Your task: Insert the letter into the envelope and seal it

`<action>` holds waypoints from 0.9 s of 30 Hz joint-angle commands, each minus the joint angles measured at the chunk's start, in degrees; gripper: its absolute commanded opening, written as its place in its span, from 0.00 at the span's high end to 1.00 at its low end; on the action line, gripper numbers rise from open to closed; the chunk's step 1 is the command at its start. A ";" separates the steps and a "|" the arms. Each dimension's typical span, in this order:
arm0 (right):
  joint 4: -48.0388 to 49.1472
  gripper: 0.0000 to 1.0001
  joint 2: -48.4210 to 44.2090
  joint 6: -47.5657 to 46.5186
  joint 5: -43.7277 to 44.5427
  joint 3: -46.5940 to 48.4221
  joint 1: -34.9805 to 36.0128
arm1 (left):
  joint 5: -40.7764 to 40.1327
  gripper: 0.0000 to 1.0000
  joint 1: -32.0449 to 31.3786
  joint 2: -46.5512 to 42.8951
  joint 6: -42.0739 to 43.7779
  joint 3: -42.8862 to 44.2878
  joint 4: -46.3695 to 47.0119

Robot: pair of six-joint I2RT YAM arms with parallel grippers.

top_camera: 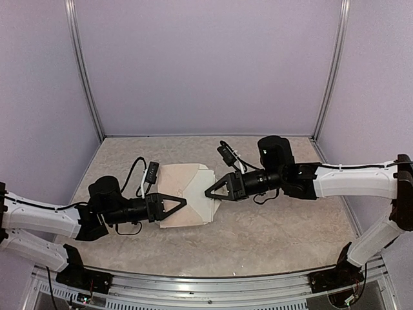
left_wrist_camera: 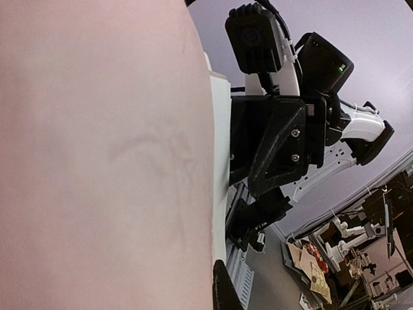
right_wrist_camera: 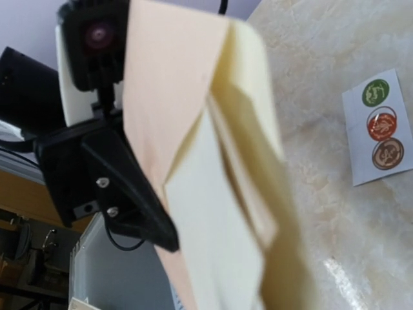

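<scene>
Top view: the envelope (top_camera: 184, 187) is held over the middle of the table (top_camera: 277, 226), between both arms. The left gripper (top_camera: 182, 203) is clamped on its left edge. The right gripper (top_camera: 208, 192) is closing on its right edge, where the white letter (top_camera: 206, 173) pokes out.

Left wrist view: pink paper fills the left, with a thin white edge beside it.

Right wrist view: a blurred cream sheet, probably the letter, sits inside the envelope. A sticker strip (right_wrist_camera: 379, 126) lies on the table.

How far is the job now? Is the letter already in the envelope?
Done: the letter looks folded. In hand: the left gripper holds the envelope, the right gripper is closing on the letter, seemingly partly inside. Left: sealing; the sticker strip lies unused.
</scene>
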 commanded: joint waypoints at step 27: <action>-2.37 1.00 2.89 -5.47 -3.21 3.38 3.68 | -0.04 0.84 -1.04 -1.36 3.84 3.08 -3.37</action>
